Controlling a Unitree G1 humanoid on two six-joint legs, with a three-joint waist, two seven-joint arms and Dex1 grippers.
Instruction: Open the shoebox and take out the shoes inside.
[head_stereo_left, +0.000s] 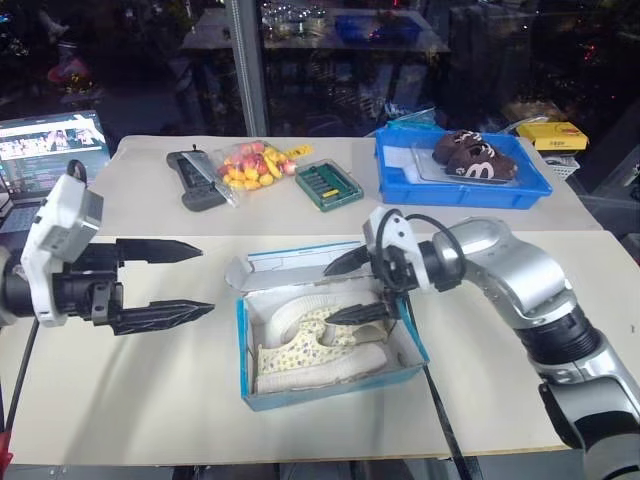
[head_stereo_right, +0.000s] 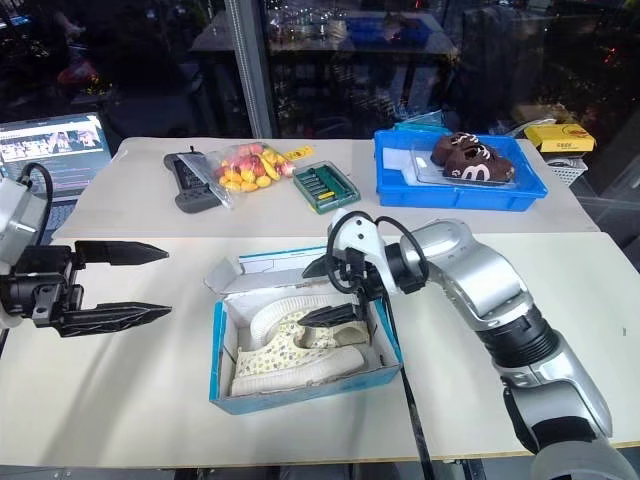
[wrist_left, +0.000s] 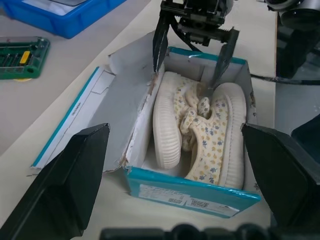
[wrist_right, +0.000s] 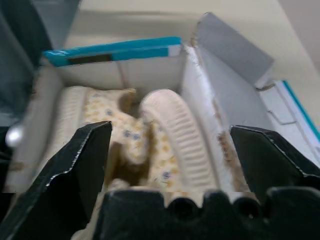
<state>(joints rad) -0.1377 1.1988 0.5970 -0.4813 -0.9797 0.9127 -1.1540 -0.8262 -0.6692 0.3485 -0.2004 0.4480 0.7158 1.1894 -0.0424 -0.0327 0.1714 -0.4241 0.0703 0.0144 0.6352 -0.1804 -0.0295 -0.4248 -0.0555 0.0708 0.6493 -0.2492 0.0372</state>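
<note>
A: Beige tabletop (head_stereo_left: 150, 400), dark glass behind. Shoebox (head_stereo_left: 330, 385) sits mid-tabletop, closer to the near edge than the far one. Lid (head_stereo_left: 290, 262) folded back flat toward the far edge, white inside showing.

B: Shoes?

A: Both shoes (head_stereo_left: 320, 340) in the box, lying on their sides, ribbed soles and floral canvas visible. Not lifted.

B: Right tool?

A: Right tool (head_stereo_left: 352, 290) is at the box's right end, pointing left across it. Fingers spread apart, nothing between them. One fingertip (wrist_left: 159, 50) by the lid-side wall, the other down near a shoe's laces; can't tell if it touches.

B: Left tool?

A: Left tool (head_stereo_left: 185, 283) hangs over the left part of the tabletop, well apart from the box, fingers wide apart, empty, pointing right toward it.

B: Other clutter?

A: Far edge: blue tray (head_stereo_left: 460, 185) with dark brown shoes (head_stereo_left: 475, 157), green bit set (head_stereo_left: 328, 184), bag of colourful toy fruit, black device (head_stereo_left: 192, 178). Laptop (head_stereo_left: 50, 150) off the far left corner.
</note>
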